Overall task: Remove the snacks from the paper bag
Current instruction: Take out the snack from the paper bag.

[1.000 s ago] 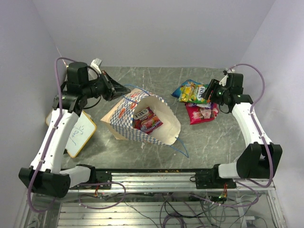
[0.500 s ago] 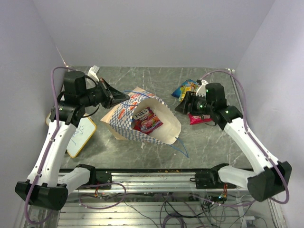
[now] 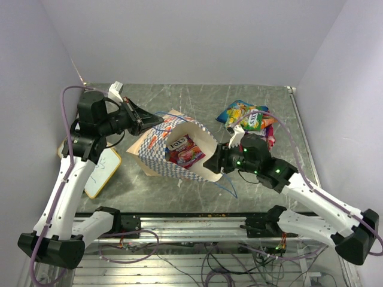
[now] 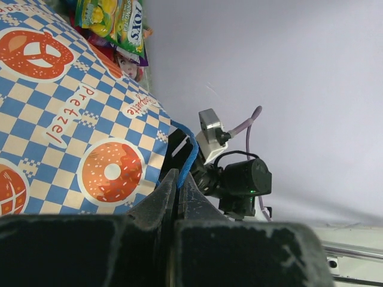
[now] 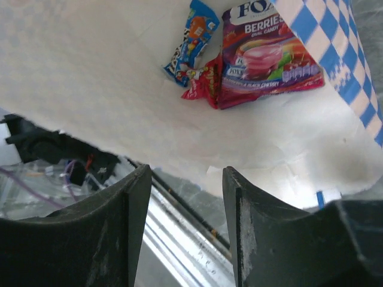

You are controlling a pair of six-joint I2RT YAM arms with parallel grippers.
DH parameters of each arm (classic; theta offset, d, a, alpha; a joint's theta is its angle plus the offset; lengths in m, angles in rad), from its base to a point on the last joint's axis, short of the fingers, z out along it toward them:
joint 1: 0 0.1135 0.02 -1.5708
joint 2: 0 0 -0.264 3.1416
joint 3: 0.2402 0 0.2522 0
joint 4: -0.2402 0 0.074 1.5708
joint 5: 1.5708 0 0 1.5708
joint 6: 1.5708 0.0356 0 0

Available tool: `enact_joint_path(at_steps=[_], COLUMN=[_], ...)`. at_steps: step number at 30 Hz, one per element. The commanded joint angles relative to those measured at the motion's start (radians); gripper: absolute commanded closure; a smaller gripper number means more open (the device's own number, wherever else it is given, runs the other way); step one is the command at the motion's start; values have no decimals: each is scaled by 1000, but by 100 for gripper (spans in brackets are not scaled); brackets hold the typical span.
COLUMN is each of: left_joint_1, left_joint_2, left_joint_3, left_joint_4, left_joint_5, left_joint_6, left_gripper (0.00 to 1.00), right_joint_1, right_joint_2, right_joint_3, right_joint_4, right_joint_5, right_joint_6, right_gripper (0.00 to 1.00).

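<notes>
Both arms are the same: long white plastic tubes joined by fat black round joints. The left white-and-black arm point(image 3: 63, 179) has a thin purple cable point(image 3: 64, 98) looping off it, and the right white-and-black arm point(image 3: 317, 200) has one too. Tiny green lights point(image 3: 238, 160) glow on the right one's black wrist. The fingers point(image 5: 114, 239) are dark grey and scuffed

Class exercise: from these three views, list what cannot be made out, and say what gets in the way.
Top view: how many packets the snack pile holds; they overlap.
Right wrist view: anything deeper in the paper bag than the blue packet; cut off by the top edge.
Top view: the whiteboard's writing; too small.
Left wrist view: whether the left gripper pinches paper besides the blue cord; its fingers hide the contact.
</notes>
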Motion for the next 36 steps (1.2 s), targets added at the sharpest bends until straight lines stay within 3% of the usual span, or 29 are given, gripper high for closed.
enact_joint_path(at_steps=[1,6,14,20,22,24,27,30,36], left_joint_1=[-15,-57,-201,-209,-209,-209,-209,-210,-214], left_joint_2=[33,74,117,118,116,112,111,115,121], left_joint_3=[63,93,97,99,94,93,102,100,108], left_joint_4=[-4,-8,32,0,-20,-39,-66,-80,-85], left_joint_5=[7,-17,-120,-148,-151,-155,-170,-174,-188], left_joint_6=[9,-5,-29,-5,3,3,9,13,4], left_gripper=[93,93,93,93,93,93,93,93,93], right_joint_1=[75,236,502,474,433,386,374,341,280], right_joint_2=[91,244,445,358,336,309,280,313,456], right_joint_3=[-10,4,108,-34,-74,-118,-219,-246,-186], right_joint_4=[141,258,376,504,514,546,654,681,647], right_joint_5=[150,301,318,442,467,427,353,268,171], right_joint_6=[-60,-131,-250,-310,-357,-460,-798,-1020,-1236], right_gripper=[52,62,66,64,57,54,50,46,46])
